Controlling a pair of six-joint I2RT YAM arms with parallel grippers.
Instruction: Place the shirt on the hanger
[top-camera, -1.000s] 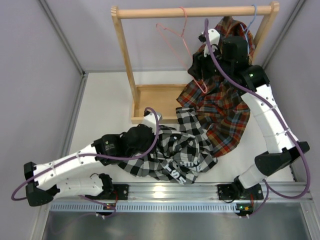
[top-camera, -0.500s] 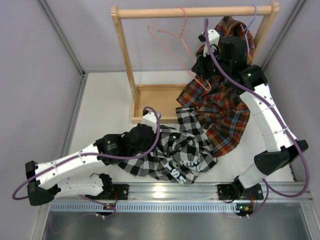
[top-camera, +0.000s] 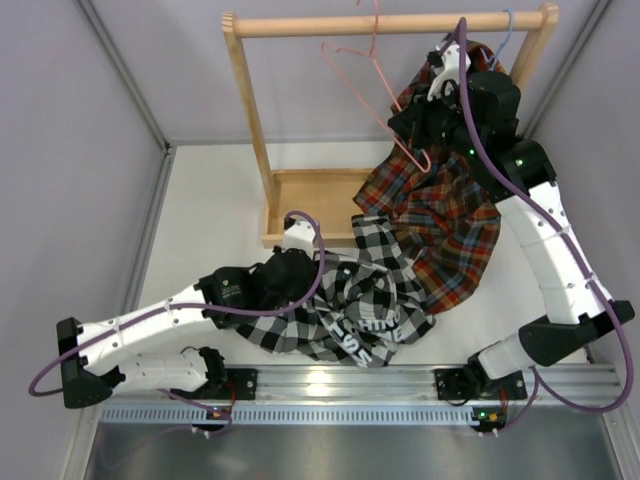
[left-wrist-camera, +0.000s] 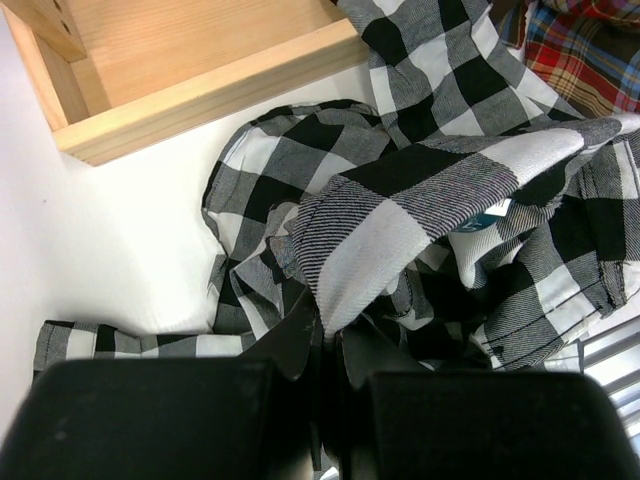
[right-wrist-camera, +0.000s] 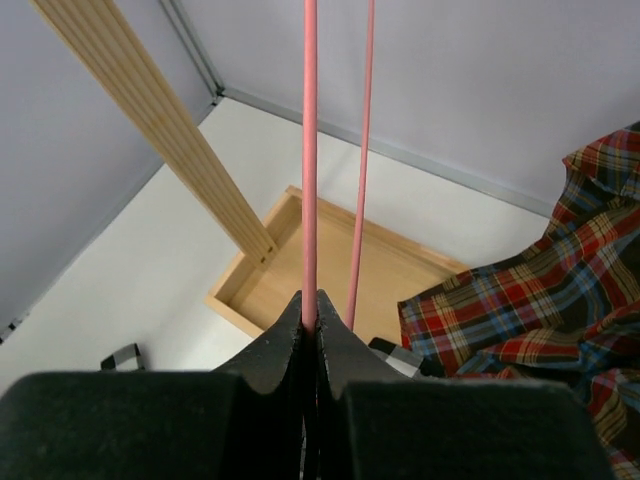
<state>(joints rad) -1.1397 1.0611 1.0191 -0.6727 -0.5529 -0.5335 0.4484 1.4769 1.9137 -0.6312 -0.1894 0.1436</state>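
White bench (top-camera: 205, 215), wooden rack at back: both grippers clamped.
Right gripper (right-wrist-camera: 310, 322) pinches the hanger (right-wrist-camera: 309, 150) wire, which runs straight up from its tips. Left gripper (left-wrist-camera: 325, 335) is closed on a shirt (left-wrist-camera: 400, 200) fold; the shirt lies crumpled on the bench, well below and left of the right gripper.

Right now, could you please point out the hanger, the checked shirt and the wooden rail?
hanger (right-wrist-camera: 310, 150): right wrist view, its wire
checked shirt (left-wrist-camera: 400, 200): left wrist view, a raised fold
wooden rail (top-camera: 300, 24): top view, its left half
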